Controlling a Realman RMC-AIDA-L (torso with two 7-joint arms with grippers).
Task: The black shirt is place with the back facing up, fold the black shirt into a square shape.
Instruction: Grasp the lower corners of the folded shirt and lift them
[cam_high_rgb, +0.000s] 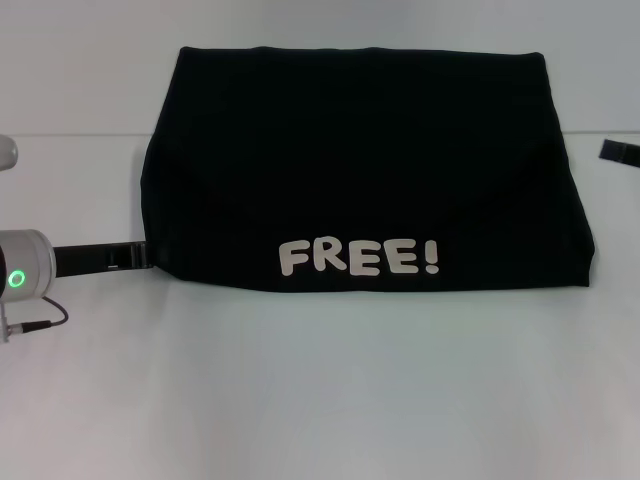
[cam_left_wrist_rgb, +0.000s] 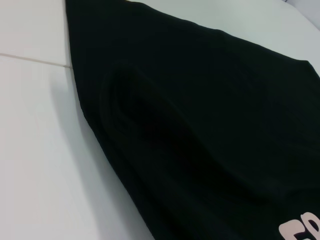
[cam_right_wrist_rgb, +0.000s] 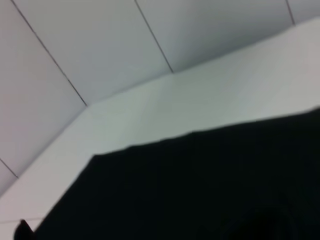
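Note:
The black shirt lies on the white table, folded into a wide trapezoid. White "FREE!" lettering faces up along its near edge. My left gripper is low at the shirt's near left corner, its tip meeting the fabric edge. Only the tip of my right gripper shows, at the picture's right edge, apart from the shirt's right side. The left wrist view shows the black shirt with a soft raised fold near its left edge. The right wrist view shows one corner of the black shirt.
A thin seam crosses the tabletop at the far left. A pale wall stands behind the table. Bare white surface lies in front of the shirt and on both sides of it.

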